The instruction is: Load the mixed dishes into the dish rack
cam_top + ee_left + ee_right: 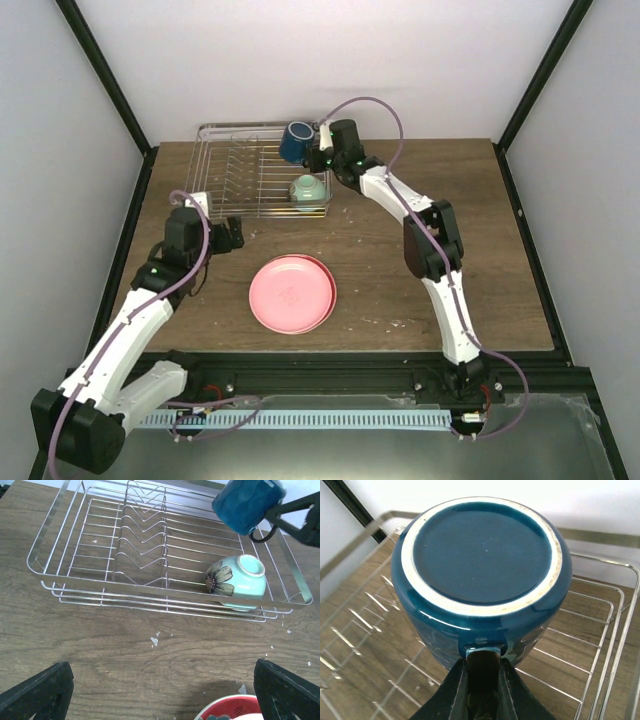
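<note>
The right gripper (316, 150) was pinched on the handle of the dark blue cup (296, 141), holding it above the far right corner of the dish rack (225, 160). The mint-green bowl (308, 189) lay inside the rack, and the pink plate (290, 293) lay on the table (480, 250). From the left wrist, the left gripper (160, 695) stood spread wide, just short of the rack. From the right wrist, the cup's base faced the camera.
</note>
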